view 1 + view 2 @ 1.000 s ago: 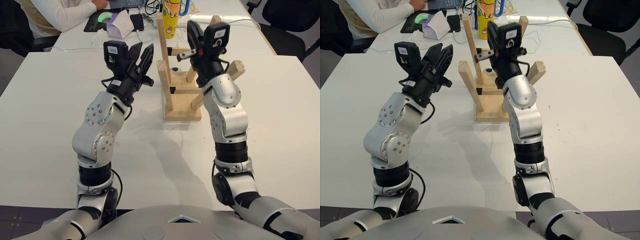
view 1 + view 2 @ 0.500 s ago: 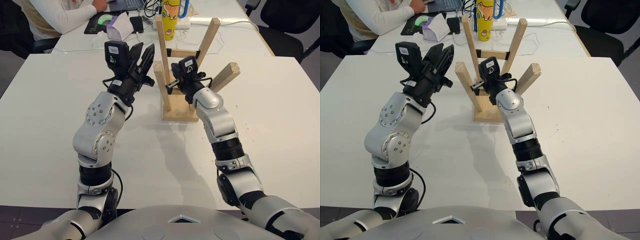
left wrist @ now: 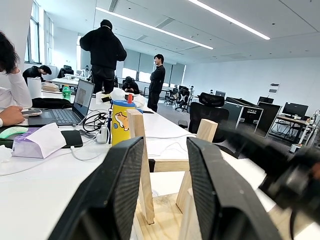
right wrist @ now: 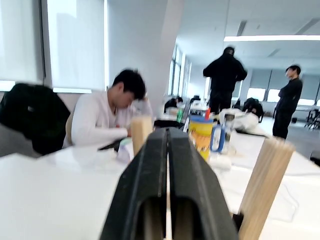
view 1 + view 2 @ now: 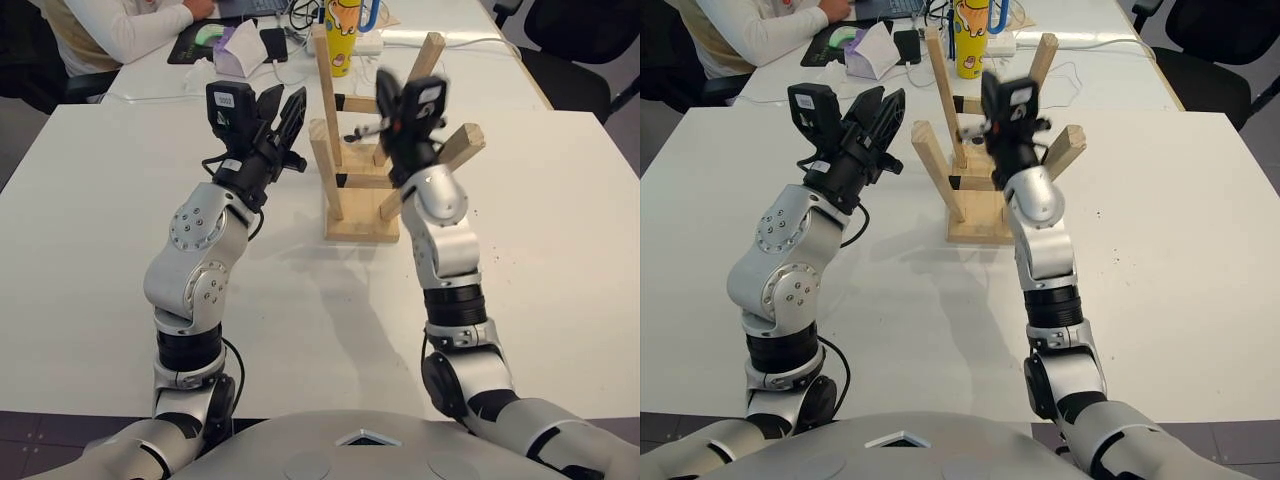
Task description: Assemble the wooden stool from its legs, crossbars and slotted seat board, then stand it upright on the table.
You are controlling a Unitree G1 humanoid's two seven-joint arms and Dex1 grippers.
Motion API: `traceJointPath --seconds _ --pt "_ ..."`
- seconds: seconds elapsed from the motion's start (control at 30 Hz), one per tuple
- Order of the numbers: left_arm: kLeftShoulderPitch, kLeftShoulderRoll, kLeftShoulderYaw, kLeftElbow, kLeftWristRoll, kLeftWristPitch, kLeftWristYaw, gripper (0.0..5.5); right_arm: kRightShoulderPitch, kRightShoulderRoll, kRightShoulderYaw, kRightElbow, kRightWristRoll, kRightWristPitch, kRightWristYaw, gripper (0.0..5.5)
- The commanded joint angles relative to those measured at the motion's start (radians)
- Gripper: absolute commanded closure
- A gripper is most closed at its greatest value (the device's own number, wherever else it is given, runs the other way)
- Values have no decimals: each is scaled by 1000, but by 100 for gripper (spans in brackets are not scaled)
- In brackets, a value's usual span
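The wooden stool [image 5: 362,226] sits upside down on the table [image 5: 120,200], 4 legs [image 5: 329,110] up. It looks light and stiff; grab a leg low. Left gripper [image 5: 283,100] is half open; right gripper [image 4: 167,137] is pinched closed, empty.

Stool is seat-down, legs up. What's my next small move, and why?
Probably open the right pincer and close it on a leg: it is shut on nothing above the stool, which stands legs-up. The left pincer is open alongside.

Stool [image 5: 360,182] sits upside down, legs skyward. Left gripper [image 5: 283,103] hangs just beside its left side, fingers spread; right gripper [image 5: 392,100] is up among its legs, blurred.
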Motion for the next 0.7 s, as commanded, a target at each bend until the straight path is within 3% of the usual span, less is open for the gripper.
traceJointPath --seconds 0.03,0.17,0.23,0.37,0.43,0.53,0.7 --pt "-10 0 21 25 7 -3 15 394 -178 -17 -95 -113 85 85 -54 550" --pt "-18 -10 93 63 30 -30 82 394 -315 -105 -236 -67 173 197 -100 550" --pt "-11 4 126 92 68 -45 124 394 -308 -203 -311 70 154 195 -106 550" --pt "45 47 166 146 162 -57 189 394 -160 -444 -395 456 30 73 -108 550" --pt "74 63 171 167 192 -76 191 394 -70 -503 -429 607 27 64 -92 550" --pt "114 89 163 222 238 -122 178 394 49 -487 -412 653 37 69 -38 550" --pt "147 124 135 361 310 -236 150 394 165 -326 -365 440 160 137 42 550"
